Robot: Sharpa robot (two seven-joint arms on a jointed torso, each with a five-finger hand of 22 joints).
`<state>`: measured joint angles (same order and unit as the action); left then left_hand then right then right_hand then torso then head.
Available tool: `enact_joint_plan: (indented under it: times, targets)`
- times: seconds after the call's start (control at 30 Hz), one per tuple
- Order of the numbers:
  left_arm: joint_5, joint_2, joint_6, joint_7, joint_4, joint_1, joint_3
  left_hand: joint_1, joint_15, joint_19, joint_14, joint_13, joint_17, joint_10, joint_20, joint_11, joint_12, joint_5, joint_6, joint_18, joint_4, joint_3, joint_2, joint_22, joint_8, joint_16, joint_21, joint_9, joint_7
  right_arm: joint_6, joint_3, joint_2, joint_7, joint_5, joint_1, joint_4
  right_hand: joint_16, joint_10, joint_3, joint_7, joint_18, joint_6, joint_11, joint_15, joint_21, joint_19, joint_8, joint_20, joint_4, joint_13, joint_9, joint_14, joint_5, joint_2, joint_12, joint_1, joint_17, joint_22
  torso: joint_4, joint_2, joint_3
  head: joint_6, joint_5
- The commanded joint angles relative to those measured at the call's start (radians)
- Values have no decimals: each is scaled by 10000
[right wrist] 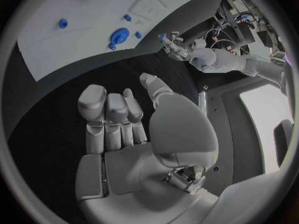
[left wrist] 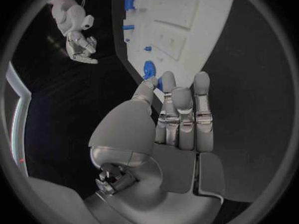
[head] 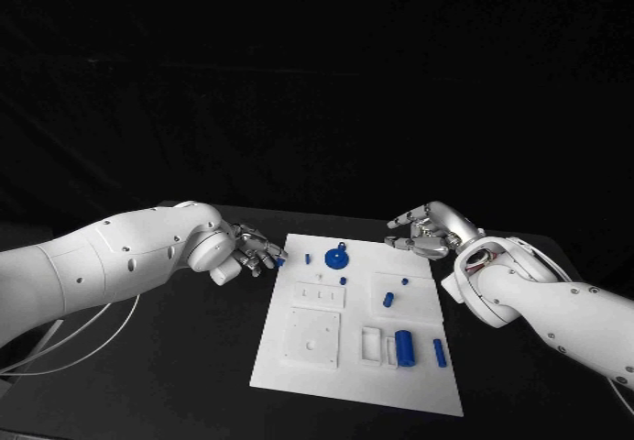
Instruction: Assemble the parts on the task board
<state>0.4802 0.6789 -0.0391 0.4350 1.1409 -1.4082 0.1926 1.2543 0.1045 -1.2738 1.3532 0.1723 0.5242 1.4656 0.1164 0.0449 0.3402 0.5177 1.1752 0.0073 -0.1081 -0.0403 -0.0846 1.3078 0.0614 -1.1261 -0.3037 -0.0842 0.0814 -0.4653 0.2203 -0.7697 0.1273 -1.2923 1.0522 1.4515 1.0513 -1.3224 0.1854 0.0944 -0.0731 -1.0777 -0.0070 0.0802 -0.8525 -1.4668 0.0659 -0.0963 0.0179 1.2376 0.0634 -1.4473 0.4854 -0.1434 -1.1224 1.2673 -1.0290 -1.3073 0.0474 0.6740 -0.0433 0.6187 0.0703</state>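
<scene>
Flat white task board (head: 311, 353) (matte, rectangular)

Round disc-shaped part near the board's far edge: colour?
Blue; clearest in the head view.

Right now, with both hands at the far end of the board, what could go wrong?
1. The left hand pinches a small blue part at the task board far left corner. The hold looks like fingertips only, so the part could slip onto the black table.
2. The right hand hangs empty off the far right corner. A low reach in could knock the round blue part or the loose cylinder.
</scene>
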Motion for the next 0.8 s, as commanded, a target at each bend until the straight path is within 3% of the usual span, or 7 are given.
enact_joint_plan:
  times: [0.03,0.33,0.67,0.8]
  targets:
    - [-1715,181,-852,-796,409,-33,-21,-97,28,-32,76,18,21,497,76,99,84,0,655,57,48,-58,43,201,36,-29,-50,-204,-537,-50,3,93,-104,-223,-23,63,-44,21,-9,11,-173,-56,-37,-16,50,-498,-42,-4,-17,-14,-11,5,5,-26,34,-50,17,-1047,22,-66,-46,-20,-8]
    - [-3554,591,-1413,-2034,1469,-51,-29,-158,65,-71,118,47,60,499,121,124,243,-31,686,28,171,-117,91,196,34,-32,-89,-125,-550,-302,-19,671,-43,-323,-56,-10,-59,41,17,8,-162,-78,-32,-22,131,-482,-42,0,86,-30,-11,10,-317,22,54,-35,29,-1034,-25,-148,-114,-188,-21]
    - [-4795,593,-2178,-3239,2089,-32,-21,-213,104,-100,166,79,75,502,161,150,362,-70,704,11,290,-166,116,193,35,-8,-114,-64,-557,-804,-171,1536,394,-509,-107,-260,-55,0,-34,-28,-129,-182,-43,-17,156,-493,-41,-11,215,-10,-10,6,-1447,98,11,16,31,-1030,-39,-237,-157,-278,-88]
    - [-5108,585,-2376,-3574,2213,-17,-20,-212,115,-113,192,98,82,502,172,159,425,-85,724,6,316,-163,110,192,37,3,-125,-48,-565,-953,-238,1851,607,-644,-120,-381,-50,-16,-52,-31,-119,-187,-41,-17,156,-501,-41,-16,231,-4,-10,3,-1766,89,-4,10,29,-1030,-36,-220,-154,-342,-130]
